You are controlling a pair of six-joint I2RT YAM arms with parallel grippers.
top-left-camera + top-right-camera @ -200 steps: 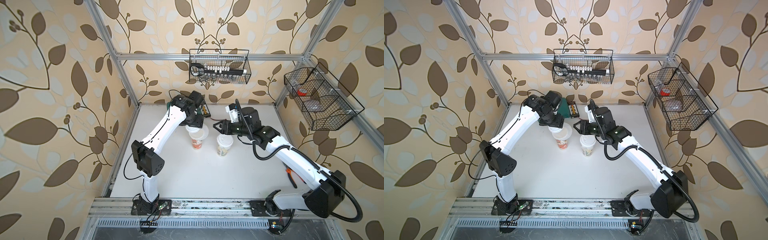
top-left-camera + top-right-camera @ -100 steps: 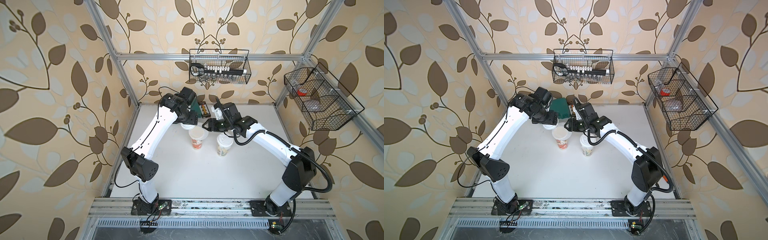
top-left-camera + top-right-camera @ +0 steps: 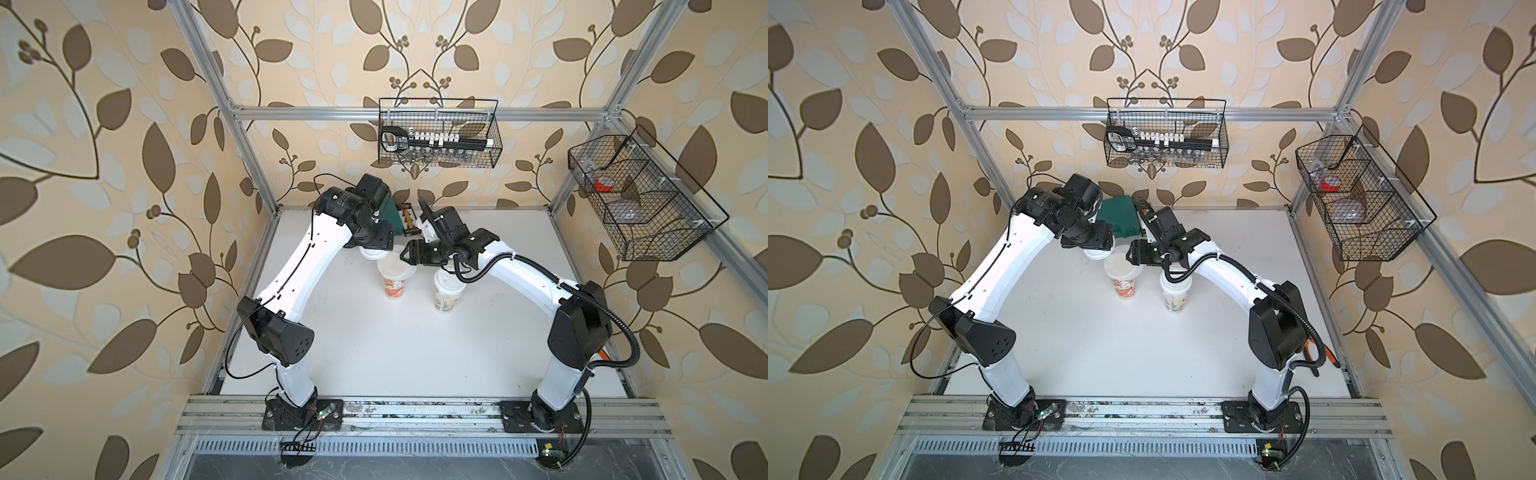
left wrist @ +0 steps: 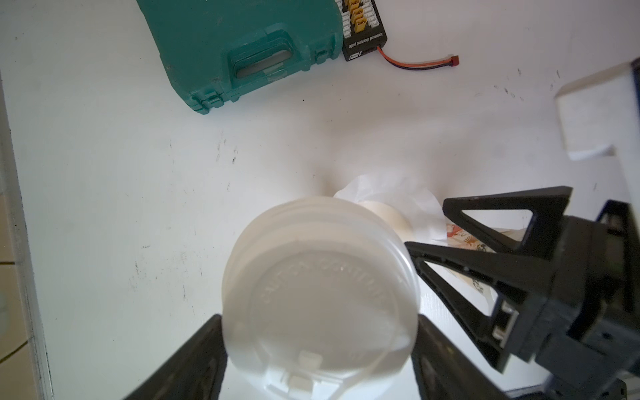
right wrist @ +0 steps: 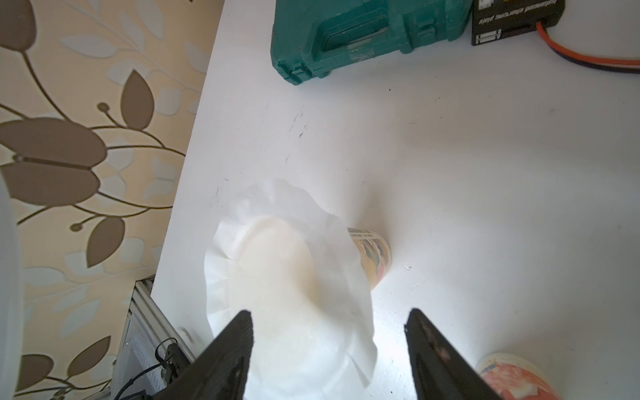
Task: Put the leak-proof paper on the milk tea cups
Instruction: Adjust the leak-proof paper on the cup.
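The leak-proof paper lies crumpled-edged over the mouth of the red-orange milk tea cup. In the right wrist view it drapes past the rim. My right gripper hovers at the cup's right rim. It is open, jaws wide apart above the paper and gripping nothing. The green-beige cup stands to the right, under the right arm's cable. My left gripper is behind the red-orange cup. It is shut on a white plastic lid.
A green tool case and a black charging board with an orange cable lie at the back of the white table. Wire baskets hang on the back and right walls. Pliers lie at the right edge.
My right gripper has swung left from over the green-beige cup to the red-orange cup, and its jaws have spread. The left arm has drawn back a little with the lid.
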